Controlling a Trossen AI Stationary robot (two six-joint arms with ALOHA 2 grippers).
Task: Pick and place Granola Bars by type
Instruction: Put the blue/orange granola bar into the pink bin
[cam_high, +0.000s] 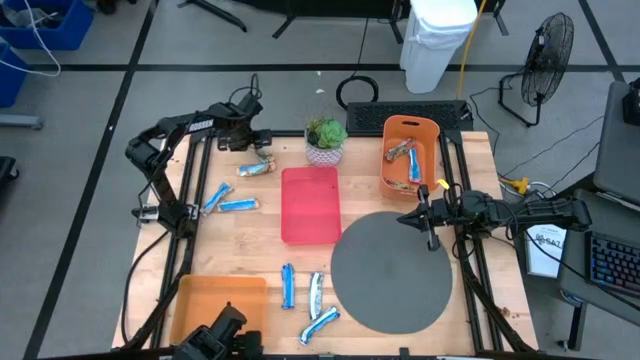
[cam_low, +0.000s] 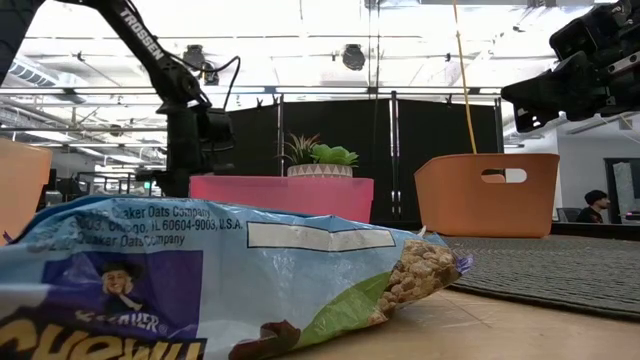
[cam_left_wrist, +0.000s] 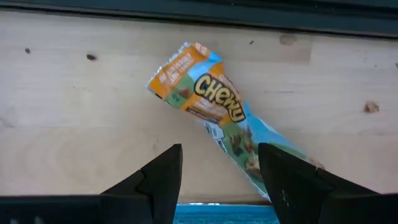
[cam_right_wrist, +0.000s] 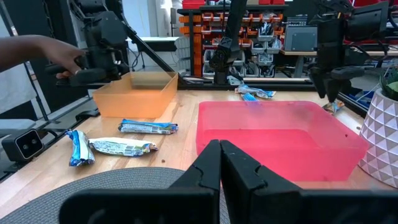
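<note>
Table (cam_high: 400, 170) viewed from straight overhead; seen level from tabletop height, bar (cam_low: 200, 280) close. Red tray (cam_right_wrist: 280, 134) shared by overhead, low, right wrist views.

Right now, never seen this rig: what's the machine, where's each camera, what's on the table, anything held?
Two dark robot arms work at a wooden table. One picture looks straight down, one level from the tabletop, and one from each wrist. The left gripper hangs open over an orange-and-blue granola bar near the far edge, not gripping it. The right gripper waits shut, empty, above the grey round mat. On the table: a red tray, an orange bin holding bars, an orange tray, a potted plant, and loose blue-and-white bars. Nothing is held.
</note>
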